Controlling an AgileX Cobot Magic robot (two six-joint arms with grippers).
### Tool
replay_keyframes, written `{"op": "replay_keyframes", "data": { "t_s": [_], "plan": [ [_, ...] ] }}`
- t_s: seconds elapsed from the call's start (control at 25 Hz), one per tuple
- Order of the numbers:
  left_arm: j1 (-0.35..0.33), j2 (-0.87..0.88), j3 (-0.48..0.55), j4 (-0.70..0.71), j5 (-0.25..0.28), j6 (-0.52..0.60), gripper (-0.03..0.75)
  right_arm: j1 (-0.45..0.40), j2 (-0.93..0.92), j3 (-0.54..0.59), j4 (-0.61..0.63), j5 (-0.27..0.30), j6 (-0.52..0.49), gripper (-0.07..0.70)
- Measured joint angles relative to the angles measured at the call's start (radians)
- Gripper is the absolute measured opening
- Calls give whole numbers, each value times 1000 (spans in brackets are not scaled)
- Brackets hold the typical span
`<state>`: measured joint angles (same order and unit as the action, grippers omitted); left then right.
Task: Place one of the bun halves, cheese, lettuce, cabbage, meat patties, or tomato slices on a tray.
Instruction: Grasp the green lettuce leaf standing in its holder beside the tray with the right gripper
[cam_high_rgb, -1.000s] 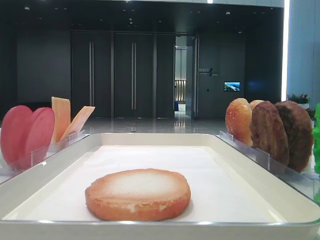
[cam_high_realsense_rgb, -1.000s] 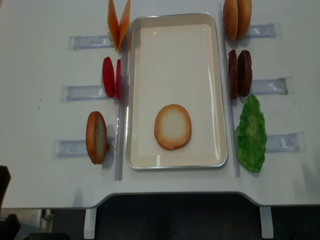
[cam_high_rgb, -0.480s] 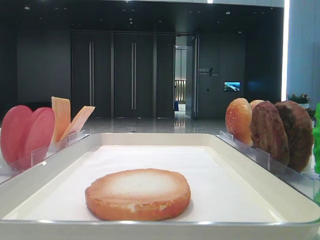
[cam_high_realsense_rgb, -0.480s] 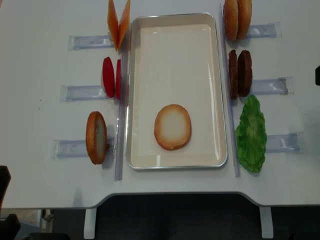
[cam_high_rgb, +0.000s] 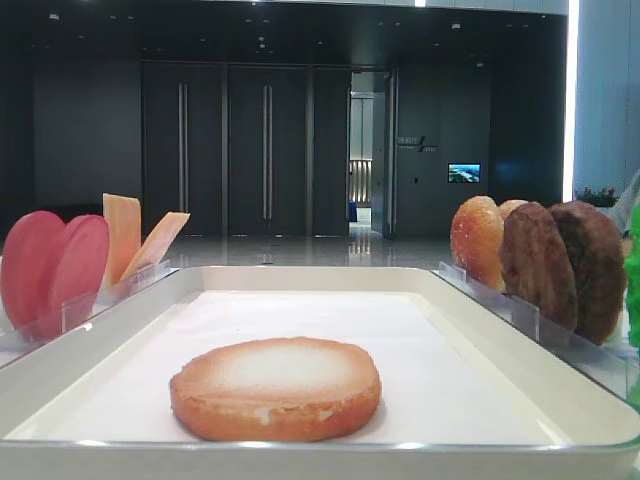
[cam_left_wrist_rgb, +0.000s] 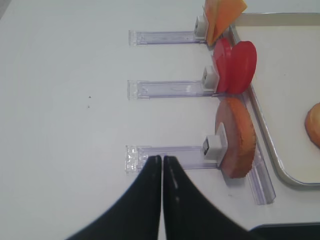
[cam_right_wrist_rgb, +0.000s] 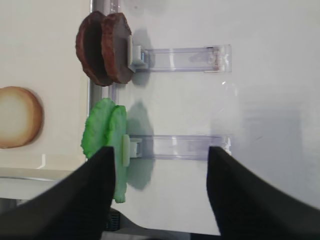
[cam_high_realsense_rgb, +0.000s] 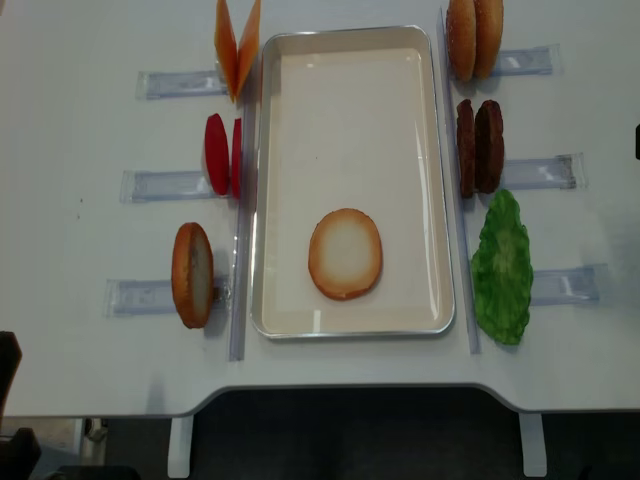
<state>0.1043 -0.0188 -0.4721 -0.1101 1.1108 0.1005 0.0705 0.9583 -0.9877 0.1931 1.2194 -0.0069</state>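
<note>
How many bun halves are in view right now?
4: one flat on the tray near its front, one upright in the left front holder, two upright together at the far right.

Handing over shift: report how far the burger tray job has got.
Done: one bun half lies pale face up on the tray. In hand: nothing; the right tool hangs open above the lettuce holder, the left tool is shut and empty. Left: lettuce, meat patties, tomato slices and cheese stand in holders.
</note>
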Motion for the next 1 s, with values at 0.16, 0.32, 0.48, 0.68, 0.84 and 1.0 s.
{"op": "replay_keyframes", "data": {
  "t_s": [0.16,0.32,0.48,0.68,0.84,1.0],
  "plan": [
    [0,0,0,0,0,0,0,6,0,0,35,0,25,399],
    [0,0,0,0,0,0,0,94,11,0,27,0,81,399],
    [0,0,0,0,0,0,0,276,75,0,-55,1,204,399],
    [0,0,0,0,0,0,0,485,169,0,-149,0,364,399],
    [0,0,0,0,0,-3,0,538,218,0,-156,0,401,399],
    [0,0,0,0,0,-15,0,541,241,0,-166,-1,410,399]
  ]
}}
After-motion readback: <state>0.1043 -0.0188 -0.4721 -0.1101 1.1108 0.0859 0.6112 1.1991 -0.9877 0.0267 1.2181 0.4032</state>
